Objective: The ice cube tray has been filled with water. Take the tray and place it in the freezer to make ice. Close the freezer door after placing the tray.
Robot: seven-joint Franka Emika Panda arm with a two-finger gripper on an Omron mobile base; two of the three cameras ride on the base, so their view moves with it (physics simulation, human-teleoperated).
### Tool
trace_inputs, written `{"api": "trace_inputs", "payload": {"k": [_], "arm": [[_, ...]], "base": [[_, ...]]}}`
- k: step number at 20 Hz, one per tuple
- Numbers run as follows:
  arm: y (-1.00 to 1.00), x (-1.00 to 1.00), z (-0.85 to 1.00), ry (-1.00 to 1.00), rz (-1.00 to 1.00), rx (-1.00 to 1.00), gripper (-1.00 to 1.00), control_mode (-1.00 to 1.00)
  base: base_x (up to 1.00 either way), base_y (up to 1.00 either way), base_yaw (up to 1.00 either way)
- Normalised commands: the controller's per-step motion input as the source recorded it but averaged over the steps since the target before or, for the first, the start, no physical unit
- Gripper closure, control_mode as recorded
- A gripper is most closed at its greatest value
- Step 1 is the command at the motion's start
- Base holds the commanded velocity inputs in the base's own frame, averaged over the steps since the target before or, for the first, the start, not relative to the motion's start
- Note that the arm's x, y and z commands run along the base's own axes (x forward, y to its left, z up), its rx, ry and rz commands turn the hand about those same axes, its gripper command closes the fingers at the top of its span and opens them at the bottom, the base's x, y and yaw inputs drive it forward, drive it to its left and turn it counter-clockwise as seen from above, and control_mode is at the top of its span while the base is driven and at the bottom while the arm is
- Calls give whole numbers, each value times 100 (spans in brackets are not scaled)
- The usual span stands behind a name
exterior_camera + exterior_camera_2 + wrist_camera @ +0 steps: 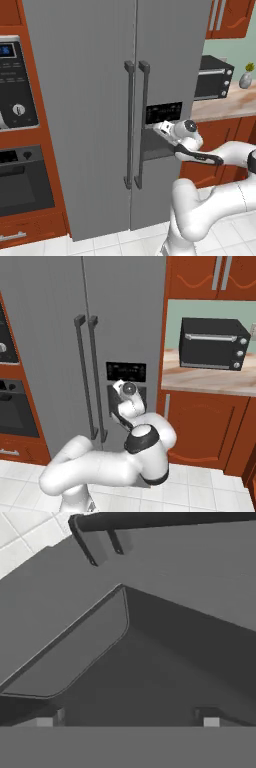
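Looking at the freezer (100, 100) first: you've got the tall grey side-by-side unit square ahead, both doors shut, the two vertical bar handles side by side at the centre seam. Your freezer door (167, 75) is the right-hand one, with the black display (164, 112) and the dispenser recess (157, 145) under it; its bar handle (144, 125) runs from above the display down past the recess. Left of the unit sits the black wall oven (22, 185) with a control panel above it, set in red-brown cabinetry. Right of the unit you have a countertop (210, 381) with a black toaster oven (212, 350) on it, and a small vase (245, 79) at the far edge in the left base view. White tile floor (115, 242) below. The arm reaches up from the base with its wrist bent toward the freezer door, the gripper (127, 722) pointed into the dispenser recess, just in front of it. In the hand view the recess's dark walls are close up, the door's bar handle crossing the top, and the fingers (211, 722) stand spread wide at the bottom edge with nothing between them. Ice cube tray: you can't locate it from these pictures.
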Motion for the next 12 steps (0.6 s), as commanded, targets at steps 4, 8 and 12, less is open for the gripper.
{"api": "trace_inputs", "payload": {"k": [4, 8, 12], "arm": [[8, 100, -24, -20, -52, -24, -100, -100], [1, 100, -13, -17, -52, -23, -100, -100], [0, 68, 1, -2, -40, -6, -100, -100]], "base": [[0, 0, 0], [0, 0, 0], [0, 0, 0]]}}
